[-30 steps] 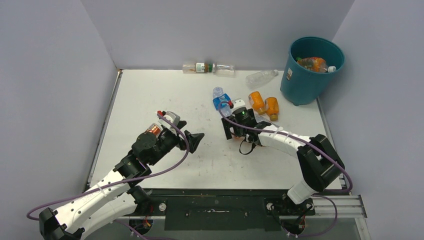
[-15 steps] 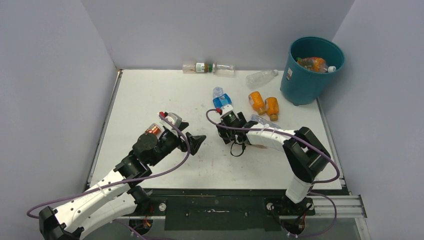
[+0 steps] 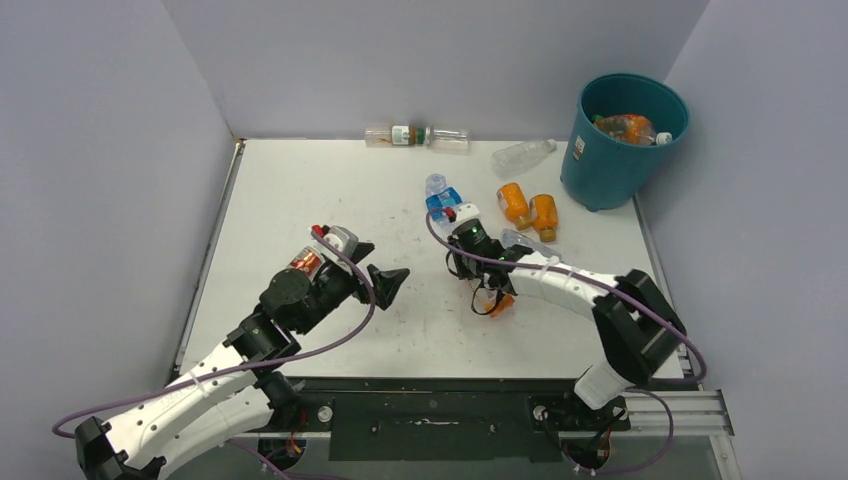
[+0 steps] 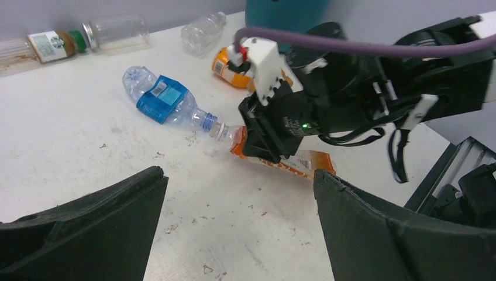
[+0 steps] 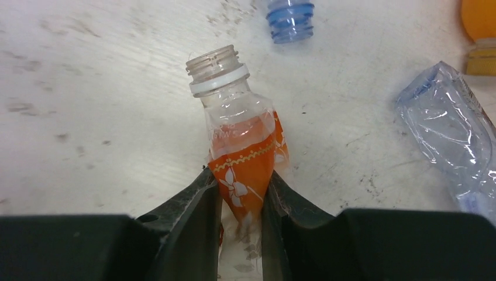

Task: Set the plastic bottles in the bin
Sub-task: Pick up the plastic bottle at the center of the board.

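Gripping an orange-labelled bottle [image 5: 231, 117] with the right gripper [image 5: 241, 190], clamped shut across the label and creasing it inward. Rests flat on the white table [image 3: 300, 190] near its middle, uncapped, neck pointing toward the mouth of a blue-labelled bottle [image 4: 164, 99]; close to it, not touching. Bordered on the bin side by a flattened clear bottle [image 5: 450, 123], just beside the grip.

Holding the left gripper [image 4: 237, 174] spread fully apart and empty, high over the table to the left of the gripped bottle, facing it and well apart from it.

Standing upright at the far right corner: the bin [image 3: 605, 165], teal, at the table's right edge, near the back wall [image 3: 430, 60] and the right wall [image 3: 770, 150]. Already containing some bottles [image 3: 625, 127], seen through the open top.

Lying between the gripped bottle and the bin: two orange bottles [image 3: 513, 203] side by side, then a crushed clear bottle [image 3: 522, 155] nearer the back edge. Lined end to end against the back wall: a row of bottles [image 3: 415, 135].

Showing bare white surface across the left half of the table and along the near edge in front of both arm bases. Closed in on that side by the left wall [image 3: 100, 200].
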